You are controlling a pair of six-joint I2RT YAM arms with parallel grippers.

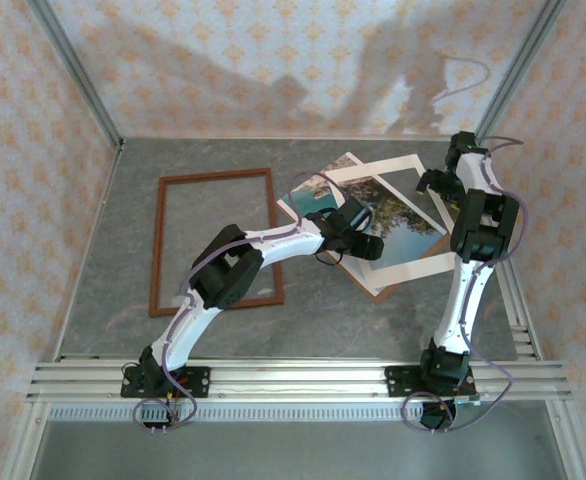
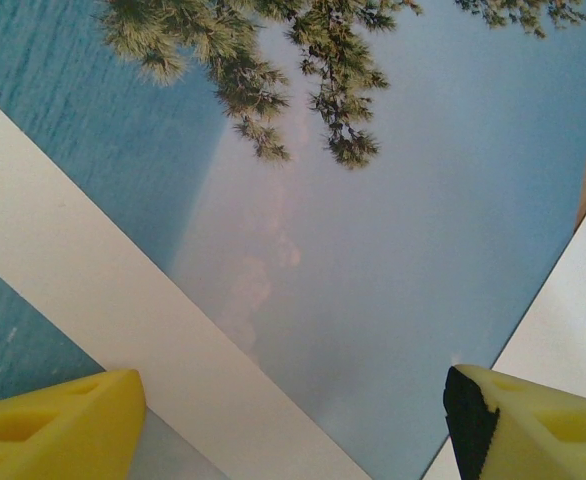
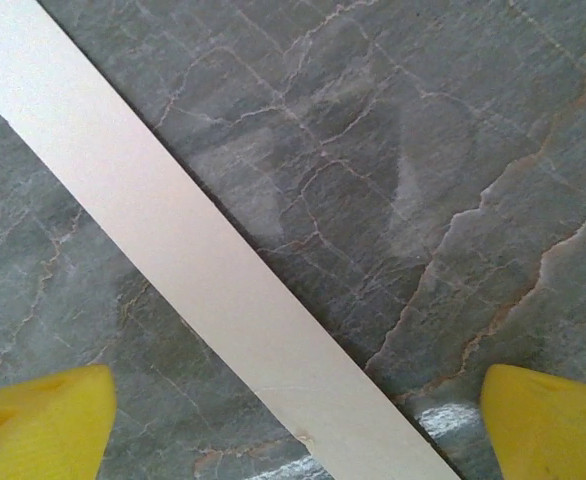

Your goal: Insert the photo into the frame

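We're at the pick-up stage by our reckoning, with nothing lifted yet. Our left gripper hangs with its yellow fingers spread wide and empty. Straight beneath it lies the large rectangular coast photo, pine boughs and hazy sky lying flat. A cream card border sits askew over the print, one strip crossing just ahead of the left finger. Our right gripper is likewise spread and empty, above another strip of that border on the grey marbled table. The thin reddish-brown wooden frame lies well off to the left of the left gripper, bare table showing through it. Next, we judge, we need an edge: come down, pinch the flat sheet's rim, then carry it left and square it to the frame.
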